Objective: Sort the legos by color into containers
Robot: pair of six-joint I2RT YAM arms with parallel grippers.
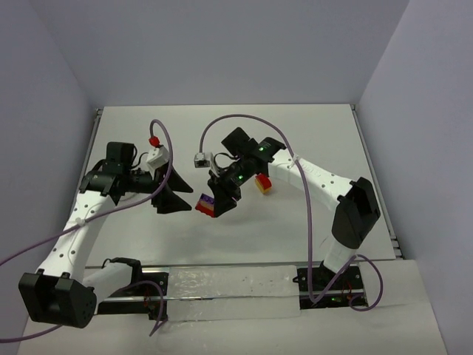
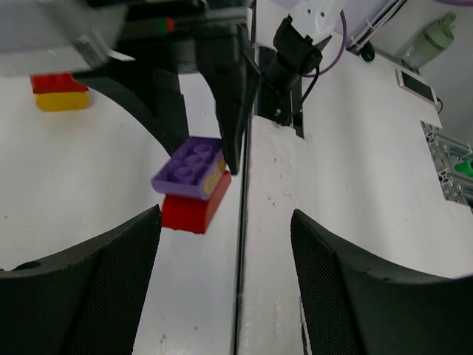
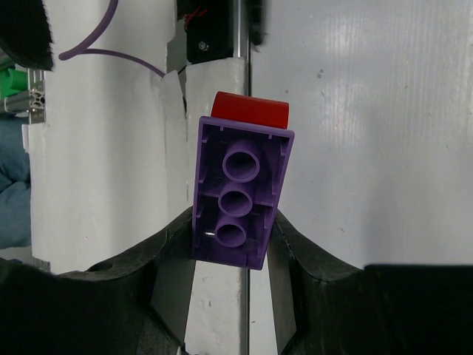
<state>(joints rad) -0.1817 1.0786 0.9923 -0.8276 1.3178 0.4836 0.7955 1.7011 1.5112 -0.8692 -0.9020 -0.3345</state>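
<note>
Right wrist view: the right hand (image 3: 235, 250) pinches the purple brick (image 3: 238, 196), red brick (image 3: 250, 111) stuck on, over the bench's (image 1: 295, 229) middle; the left hand (image 2: 225, 277) gapes wide close by. A skewed pull could drop both.

Bright, even light; soft shadows; blurred wrist-view foregrounds.

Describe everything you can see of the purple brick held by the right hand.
The small purple plastic lego brick is rectangular; its hollow underside, with three round tubes in a row, faces the right wrist camera. A red plastic brick is stuck to its opposite face, jutting past one end. The right hand pinches its long sides at the other end, holding it tilted above the white table. Nothing else touches it.
</note>
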